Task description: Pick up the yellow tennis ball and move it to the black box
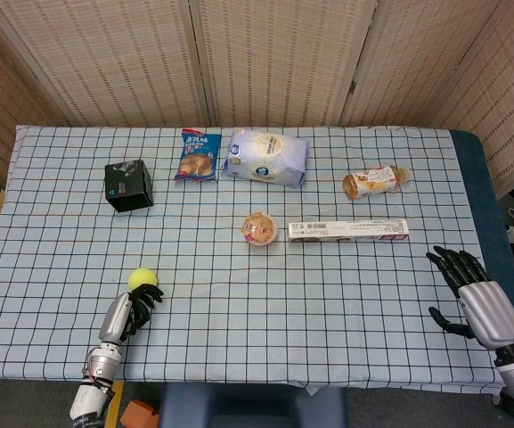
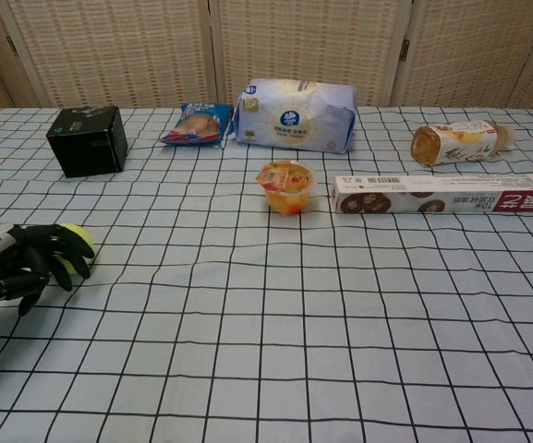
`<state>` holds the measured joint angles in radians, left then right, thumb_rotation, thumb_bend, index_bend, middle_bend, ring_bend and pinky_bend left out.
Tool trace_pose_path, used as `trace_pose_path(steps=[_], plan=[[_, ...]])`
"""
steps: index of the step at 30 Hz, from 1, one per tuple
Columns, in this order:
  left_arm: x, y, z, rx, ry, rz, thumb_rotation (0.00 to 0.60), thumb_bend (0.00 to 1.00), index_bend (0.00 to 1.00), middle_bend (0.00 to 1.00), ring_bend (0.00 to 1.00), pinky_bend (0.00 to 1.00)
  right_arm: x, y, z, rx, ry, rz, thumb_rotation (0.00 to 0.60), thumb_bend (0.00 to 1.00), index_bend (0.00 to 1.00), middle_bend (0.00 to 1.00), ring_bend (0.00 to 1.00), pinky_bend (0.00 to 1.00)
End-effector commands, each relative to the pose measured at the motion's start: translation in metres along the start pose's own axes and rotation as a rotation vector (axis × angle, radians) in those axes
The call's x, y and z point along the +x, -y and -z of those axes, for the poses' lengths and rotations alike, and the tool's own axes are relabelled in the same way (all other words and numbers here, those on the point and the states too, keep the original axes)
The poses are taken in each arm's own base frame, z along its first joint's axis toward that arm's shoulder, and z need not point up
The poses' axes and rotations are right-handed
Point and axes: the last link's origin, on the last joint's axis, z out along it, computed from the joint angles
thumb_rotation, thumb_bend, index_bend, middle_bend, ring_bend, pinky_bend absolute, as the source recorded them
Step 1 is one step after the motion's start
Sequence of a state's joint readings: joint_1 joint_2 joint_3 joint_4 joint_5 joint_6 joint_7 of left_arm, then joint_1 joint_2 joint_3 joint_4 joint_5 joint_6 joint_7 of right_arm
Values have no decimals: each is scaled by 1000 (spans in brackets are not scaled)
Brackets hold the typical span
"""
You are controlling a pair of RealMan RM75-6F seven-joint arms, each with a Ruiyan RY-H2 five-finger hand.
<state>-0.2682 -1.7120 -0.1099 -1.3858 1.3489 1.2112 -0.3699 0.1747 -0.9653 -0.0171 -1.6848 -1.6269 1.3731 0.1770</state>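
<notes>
The yellow tennis ball lies on the checked tablecloth near the front left. My left hand reaches it from the near side. Its dark fingers spread in a curve over the ball's front and hide its lower half; no firm grip shows. The black box stands farther back on the left, well apart from the ball. My right hand hovers at the table's right edge, fingers apart and holding nothing; the chest view does not show it.
A blue snack packet, a pale purple tissue pack and a lying bottle sit along the back. A fruit cup and a long biscuit box are mid-table. The table's front edge runs just behind my left wrist.
</notes>
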Motion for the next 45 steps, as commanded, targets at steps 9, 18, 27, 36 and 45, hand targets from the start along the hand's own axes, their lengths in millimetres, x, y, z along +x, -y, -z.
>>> trace_pose_path(steps=[9, 18, 27, 36, 45], plan=[[-2, -2, -15, 8, -5, -43, 600, 1000, 416, 442, 467, 748, 0, -1, -1, -3, 1, -1, 600, 262, 40, 0, 0, 0], [-4, -2, -28, 28, -19, -74, 600, 1000, 417, 442, 467, 748, 0, -1, -1, -3, 0, -4, 600, 263, 39, 0, 0, 0], [-2, -7, -45, 22, -42, -94, 600, 1000, 420, 442, 467, 749, 0, -1, -1, -4, 2, -5, 600, 263, 40, 0, 0, 0], [-3, -5, -52, 33, -37, -121, 600, 1000, 422, 443, 467, 750, 1, -1, -1, -5, 2, -8, 600, 263, 40, 0, 0, 0], [3, -2, -63, 44, -40, -151, 600, 1000, 425, 446, 468, 749, 2, -1, -1, -6, -3, -12, 600, 262, 39, 0, 0, 0]])
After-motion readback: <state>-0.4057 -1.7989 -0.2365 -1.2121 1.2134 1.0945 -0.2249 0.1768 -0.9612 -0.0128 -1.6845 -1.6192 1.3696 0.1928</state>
